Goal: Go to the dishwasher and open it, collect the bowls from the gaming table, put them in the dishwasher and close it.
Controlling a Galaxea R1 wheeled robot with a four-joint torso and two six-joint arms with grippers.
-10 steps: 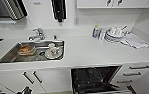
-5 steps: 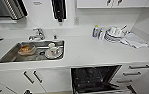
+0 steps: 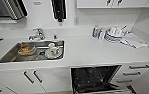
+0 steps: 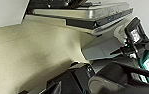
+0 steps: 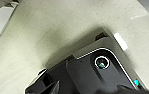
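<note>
Dishwasher [image 3: 95, 78] is the landmark: it sits under the white table [image 3: 90, 51], below and to the right of the sink [image 3: 32, 51], with its door already let down so the dark interior and what looks like a rack face the head camera. White drawers with dark bar handles [image 3: 137, 67] stand just to its right and white cabinet doors [image 3: 31, 77] to its left. No lime green or blue bowl can be seen near the dishwasher; the sink holds a clear bowl with orange contents [image 3: 26, 49] and a white cup on a plate [image 3: 53, 52], and a stack of white plates and cups [image 3: 113, 33] rests on the table up and to the right of the dishwasher, none of them the task's bowls. By my judgement the opening step is done and the collecting step is in hand, so the sound course is to leave the door lying as it is, keep the base well away from the lowered door when turning, and carry both arms tucked close. In the left wrist view a steel-edged part of the robot's own body [image 4: 90, 15] shows above pale floor [image 4: 27, 55]; the right wrist view shows the same floor beside the robot's own dark body. Whether either hand is released or clenched I cannot tell.
</note>
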